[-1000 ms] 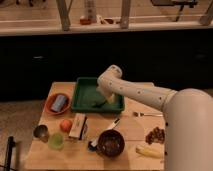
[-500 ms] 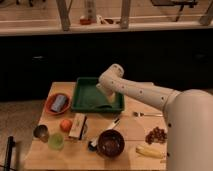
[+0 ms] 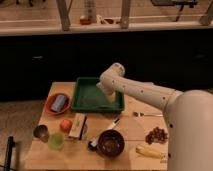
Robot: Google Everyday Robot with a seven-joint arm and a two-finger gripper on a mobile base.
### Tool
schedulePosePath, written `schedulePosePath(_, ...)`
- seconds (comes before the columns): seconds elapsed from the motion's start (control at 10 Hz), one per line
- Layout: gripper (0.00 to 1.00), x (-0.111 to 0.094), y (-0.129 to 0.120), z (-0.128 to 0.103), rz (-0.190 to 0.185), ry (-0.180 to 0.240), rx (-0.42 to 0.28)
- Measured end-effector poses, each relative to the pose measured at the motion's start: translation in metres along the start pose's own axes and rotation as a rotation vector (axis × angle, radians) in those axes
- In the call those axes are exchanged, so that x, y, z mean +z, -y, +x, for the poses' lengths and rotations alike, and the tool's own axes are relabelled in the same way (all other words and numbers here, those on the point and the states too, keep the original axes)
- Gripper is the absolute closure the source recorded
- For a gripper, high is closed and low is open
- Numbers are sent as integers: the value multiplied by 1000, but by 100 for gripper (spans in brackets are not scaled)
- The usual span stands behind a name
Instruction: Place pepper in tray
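From my seat, far left on the bench (image 3: pixel 132 132) an orange bowl (image 3: pixel 50 106) holds a grey can, parked clear of the work. Right of it lies the green tray (image 3: pixel 87 97), open-faced to receive the drop. My gripper (image 3: pixel 111 94) hangs over the tray's right side, wrist bent down; whether it is clenched or released I cannot tell, and I cannot make out the pepper. Nearer, a dark bowl (image 3: pixel 111 142) and corn cob (image 3: pixel 149 151) wait. The wooden bench stands before dark cabinets under a bright counter.
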Motion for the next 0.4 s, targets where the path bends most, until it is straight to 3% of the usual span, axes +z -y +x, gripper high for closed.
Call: schedulePosePath(0.4, 20, 1, 0, 1, 0, 13, 3)
